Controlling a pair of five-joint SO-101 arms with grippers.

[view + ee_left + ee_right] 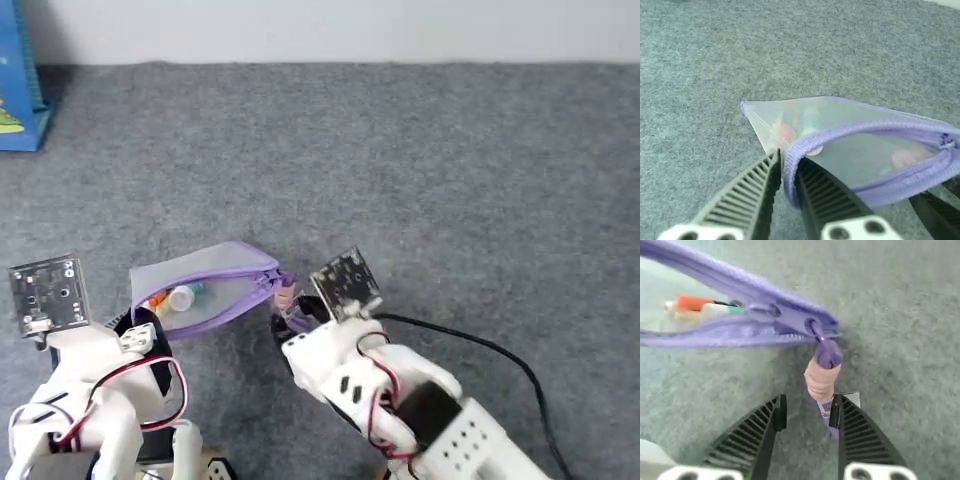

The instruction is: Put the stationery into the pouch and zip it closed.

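Stationery (180,296) lies inside the pouch (200,275), orange and white pieces showing through its mouth, so by my reckoning the filling is done and the zipping is the step in hand. The pouch rests on the grey table (400,150) between the two arms, its mouth gaping.

The left gripper (786,162) has its fingers (757,190) pressed together on the purple zip band at one end of the pouch, pinning it. At the other end the slider (812,327) sits where the two bands meet, and the zip pull (822,375) hangs down from it. The right gripper (808,402) hovers there with its fingers (760,430) spread, the pull dangling in the gap beside one of them, not clamped.

Next, I'd say, the right fingers must close squarely on that small pull. Then they must draw the slider along the bands toward the held end, while the left keeps the pouch taut so the fabric doesn't bunch.
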